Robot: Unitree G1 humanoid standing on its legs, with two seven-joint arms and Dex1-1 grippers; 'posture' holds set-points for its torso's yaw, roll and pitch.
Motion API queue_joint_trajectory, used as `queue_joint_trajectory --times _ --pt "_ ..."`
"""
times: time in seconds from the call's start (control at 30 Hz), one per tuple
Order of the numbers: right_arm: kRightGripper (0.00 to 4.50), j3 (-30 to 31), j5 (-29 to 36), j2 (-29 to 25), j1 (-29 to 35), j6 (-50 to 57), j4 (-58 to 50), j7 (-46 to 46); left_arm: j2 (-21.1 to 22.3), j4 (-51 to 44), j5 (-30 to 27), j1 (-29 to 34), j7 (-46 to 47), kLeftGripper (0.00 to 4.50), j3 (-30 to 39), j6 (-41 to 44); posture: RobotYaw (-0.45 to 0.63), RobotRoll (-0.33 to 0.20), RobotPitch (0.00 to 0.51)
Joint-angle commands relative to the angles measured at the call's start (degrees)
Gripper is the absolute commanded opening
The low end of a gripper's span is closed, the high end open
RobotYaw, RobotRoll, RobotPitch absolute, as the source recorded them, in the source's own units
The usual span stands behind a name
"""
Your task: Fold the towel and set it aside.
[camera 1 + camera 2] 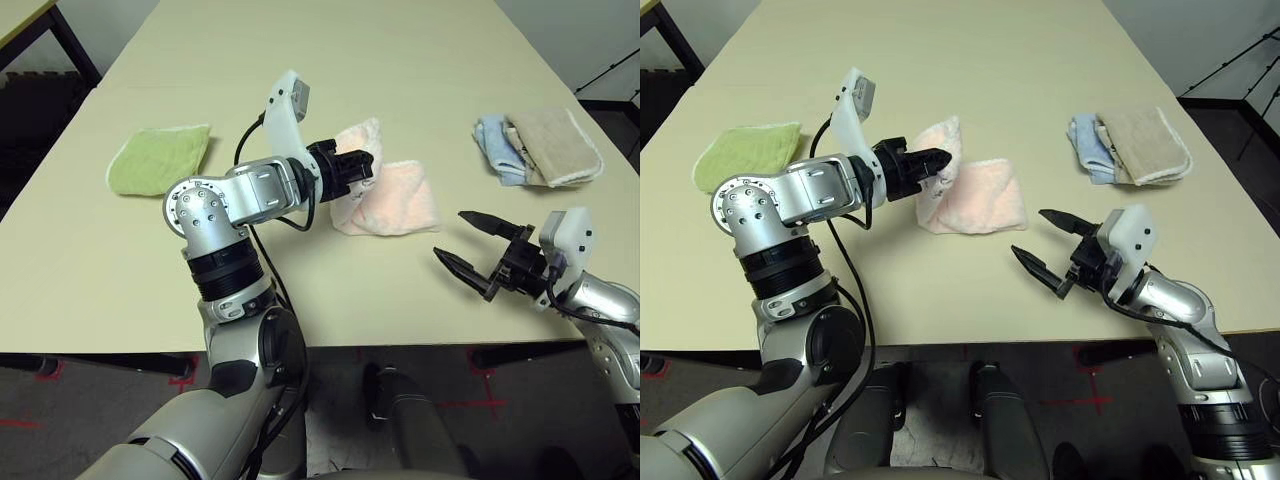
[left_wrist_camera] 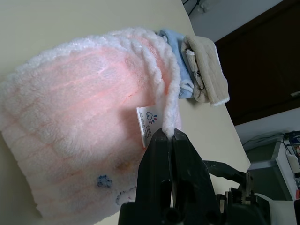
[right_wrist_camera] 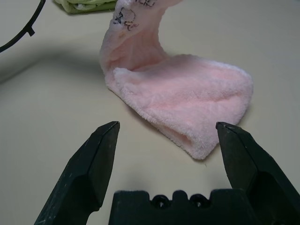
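While the right gripper (image 1: pixel 1042 247) hangs near the table's (image 1: pixel 420 50) front edge, over toward its right side, its jaws stand wide apart w/ nothing between them. They point at the towel (image 1: pixel 395 200), which lies just beyond the tips and clear of them; in the right wrist view the towel's lower fold sits on the table past the gap betw. the two fingers (image 3: pixel 91 161), not touching either.

Towel is approx. mid-table, a bit nearer the front edge than the far one. Its bottom part lies flat, doubled over, pink side up. One edge is lifted off the table: the left gripper (image 1: pixel 362 165) has its jaws pinched tight on the white stitched edging at that raised corner, so the cloth rises from the flat part up to the tips. Left wrist view shows the white edging caught betw. the closed fingers (image 2: pixel 159 164), a small white label just beside them, dark logo marks lower on the pink.

Further back, a green cloth (image 1: pixel 158 158) lies toward the left edge, folded. Blue and beige cloths (image 1: pixel 540 148) lie together toward the right edge, well apart from the towel.
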Motion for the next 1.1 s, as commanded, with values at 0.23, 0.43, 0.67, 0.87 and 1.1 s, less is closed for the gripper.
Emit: queue_joint_trajectory --times 0.23,0.43,0.67,0.87,1.1 --pt "4.5 -1.41 0.02 -0.16 1.05 0.5 -1.06 -0.35 -7.78 0.47 0.26 0.5 0.95 0.01 -0.23 0.33 0.08 0.0 0.198" --pt "4.5 -1.46 0.1 0.05 1.26 0.69 -1.4 -0.59 -10.05 1.15 -0.07 1.05 2.05 0.01 -0.18 0.07 0.07 0.0 0.206" --pt "4.5 -2.94 1.25 1.67 0.24 1.82 -1.05 -3.12 -11.4 2.04 -0.35 2.03 3.17 0.01 0.19 1.7 0.07 0.0 0.217" --pt "4.5 -2.72 0.62 1.52 0.03 1.52 -0.59 -3.16 -11.27 2.52 1.3 3.9 3.29 0.01 -0.11 3.65 0.07 0.0 0.218" --pt "4.5 -2.37 0.3 1.58 -0.32 1.68 -0.59 -3.37 -11.23 3.37 2.93 5.48 2.35 0.01 -1.33 3.24 0.07 0.0 0.22"
